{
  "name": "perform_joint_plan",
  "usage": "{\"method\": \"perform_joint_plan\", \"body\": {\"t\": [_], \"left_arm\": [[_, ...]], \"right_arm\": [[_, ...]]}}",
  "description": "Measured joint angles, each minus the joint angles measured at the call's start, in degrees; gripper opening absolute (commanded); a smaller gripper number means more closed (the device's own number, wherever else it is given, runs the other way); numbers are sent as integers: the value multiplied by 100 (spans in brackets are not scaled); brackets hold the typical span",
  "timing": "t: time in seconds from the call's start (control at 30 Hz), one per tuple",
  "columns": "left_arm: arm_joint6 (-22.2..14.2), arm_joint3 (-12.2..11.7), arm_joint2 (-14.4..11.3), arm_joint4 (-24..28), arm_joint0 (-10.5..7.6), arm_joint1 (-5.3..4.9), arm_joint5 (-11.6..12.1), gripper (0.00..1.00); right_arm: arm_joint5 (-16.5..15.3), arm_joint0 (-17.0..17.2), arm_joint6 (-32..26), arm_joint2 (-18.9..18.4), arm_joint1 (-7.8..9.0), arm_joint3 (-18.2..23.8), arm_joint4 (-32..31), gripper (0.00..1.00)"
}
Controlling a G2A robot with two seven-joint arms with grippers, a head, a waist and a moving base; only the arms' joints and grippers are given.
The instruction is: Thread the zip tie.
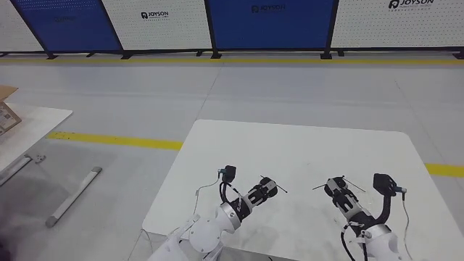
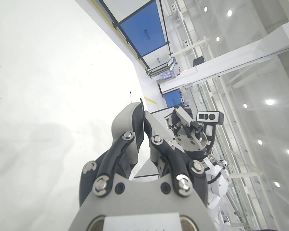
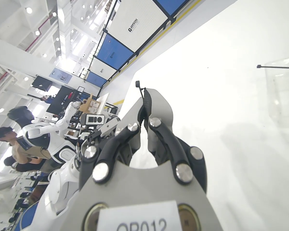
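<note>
The right gripper (image 3: 144, 95) is pinched fully closed on the zip tie (image 3: 140, 88), with the square head (image 3: 137, 83) standing just clear of its fingertips, probably to leave the slot free for threading. The tie's long axis runs crosswise to the fingers, sticking out on both sides of the gripper. The left gripper (image 2: 142, 112) is likewise closed, a thin black tail (image 2: 130, 96) poking just past its tips toward the right gripper; whether it is the same tie I cannot tell. Both hang apart above the table (image 1: 304, 145). A loose tie (image 3: 277, 67) lies off to the right gripper's side, at a clear plastic piece (image 3: 281, 92)
</note>
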State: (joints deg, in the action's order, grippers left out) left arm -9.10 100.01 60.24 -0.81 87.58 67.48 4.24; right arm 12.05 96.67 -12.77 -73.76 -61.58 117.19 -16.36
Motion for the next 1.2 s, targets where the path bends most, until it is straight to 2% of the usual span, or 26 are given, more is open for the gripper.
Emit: {"method": "perform_joint_plan", "body": {"t": [0.13,0.23,0.6,0.77,0.97,1.07,1.2], "left_arm": [[0,0,0,0,0,0,0,0],[0,0,0,0,0,0,0,0],[0,0,0,0,0,0,0,0],[0,0,0,0,0,0,0,0],[0,0,0,0,0,0,0,0],[0,0,0,0,0,0,0,0],[0,0,0,0,0,0,0,0]], "right_arm": [[-195,266,173,-3,-20,-13,147,0],[-197,248,104,97,-36,-163,157,0],[-217,247,142,98,-43,-180,199,0],[-404,338,735,275,-137,-320,621,0],[-400,376,1639,867,-286,-345,537,0],[-352,397,2061,991,-339,-315,532,0],[-342,399,2073,990,-340,-313,526,0]]}}
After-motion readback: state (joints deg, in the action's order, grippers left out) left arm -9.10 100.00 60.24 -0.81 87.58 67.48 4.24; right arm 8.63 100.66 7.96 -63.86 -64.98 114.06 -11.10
